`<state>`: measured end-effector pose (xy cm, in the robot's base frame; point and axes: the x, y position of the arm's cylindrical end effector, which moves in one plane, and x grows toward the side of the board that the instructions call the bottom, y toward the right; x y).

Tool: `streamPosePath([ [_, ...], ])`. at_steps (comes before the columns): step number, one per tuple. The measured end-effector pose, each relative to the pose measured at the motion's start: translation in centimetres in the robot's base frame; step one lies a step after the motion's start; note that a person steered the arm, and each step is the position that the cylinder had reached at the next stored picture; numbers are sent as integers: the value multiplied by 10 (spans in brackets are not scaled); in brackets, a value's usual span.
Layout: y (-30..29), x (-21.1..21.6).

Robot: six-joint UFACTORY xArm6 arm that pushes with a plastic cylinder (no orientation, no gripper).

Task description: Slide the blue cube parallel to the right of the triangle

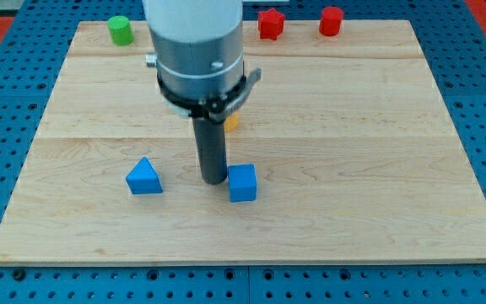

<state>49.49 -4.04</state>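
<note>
A blue cube [242, 183] sits on the wooden board [353, 169] near the view's bottom centre. A blue triangle block [144, 177] lies to its left, at about the same height in the view. My tip [213, 180] rests on the board between them, right beside the cube's left side and well apart from the triangle. The rod and the arm's grey body rise above it and hide part of the board behind.
A green cylinder [121, 29] stands at the view's top left. A red star-like block [270, 23] and a red cylinder [331, 20] stand at the top right. An orange block [231, 121] is mostly hidden behind the rod. Blue pegboard surrounds the board.
</note>
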Motion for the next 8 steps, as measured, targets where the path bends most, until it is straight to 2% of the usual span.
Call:
streamPosePath([
  [1, 1, -32],
  [2, 59, -32],
  [3, 90, 1],
  [4, 83, 32],
  [6, 46, 27],
  [7, 55, -9],
  [8, 24, -22],
])
